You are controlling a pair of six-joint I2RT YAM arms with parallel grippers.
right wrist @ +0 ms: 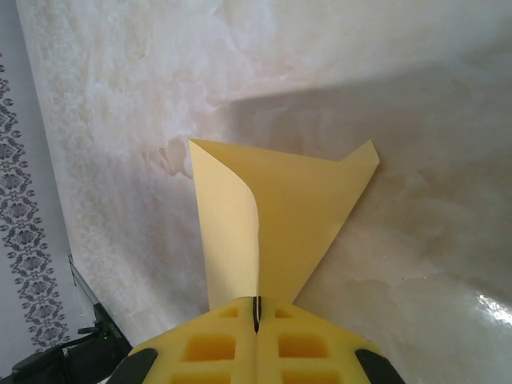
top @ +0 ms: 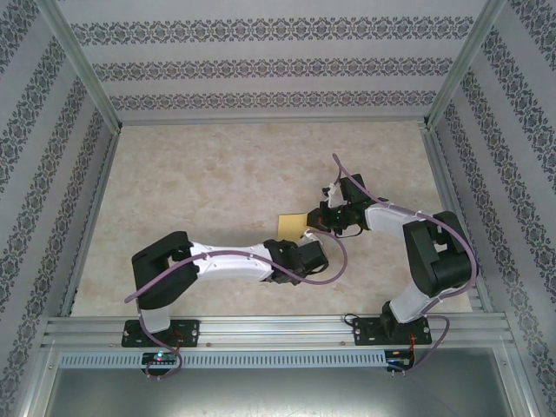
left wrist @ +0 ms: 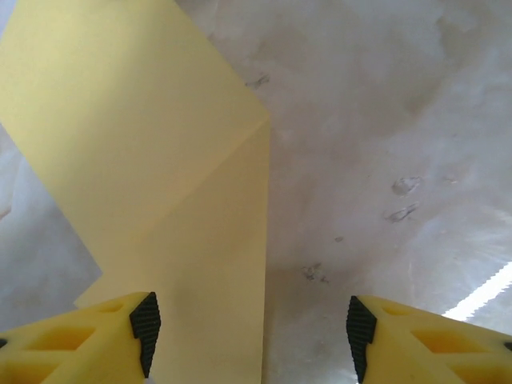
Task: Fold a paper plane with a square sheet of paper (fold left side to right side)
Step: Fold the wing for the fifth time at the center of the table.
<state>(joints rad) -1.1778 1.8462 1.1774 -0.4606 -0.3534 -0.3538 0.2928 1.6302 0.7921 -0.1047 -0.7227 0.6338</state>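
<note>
Fingers (right wrist: 216, 348) of the right gripper (right wrist: 256, 312) were pressed fully together on the near edge of the square sheet of paper (right wrist: 296, 216). The sheet fanned away from the clamp, with one flap curled over. I found the left gripper (left wrist: 253, 336) standing partly open and holding nothing. One of its fingers (left wrist: 88, 340) was over the yellow sheet and the other over bare table, with a straight paper edge running between them. I could not tell whether either pad touched.

From above, the sheet lay near the table's middle, between the two wrists, which covered most of it; a yellow corner showed. A purple cable (top: 334, 261) looped just beside the left wrist. The table (top: 200, 174) was pale marbled beige, enclosed by patterned wallpaper (top: 261, 65) inside an aluminium frame (top: 261, 328).
</note>
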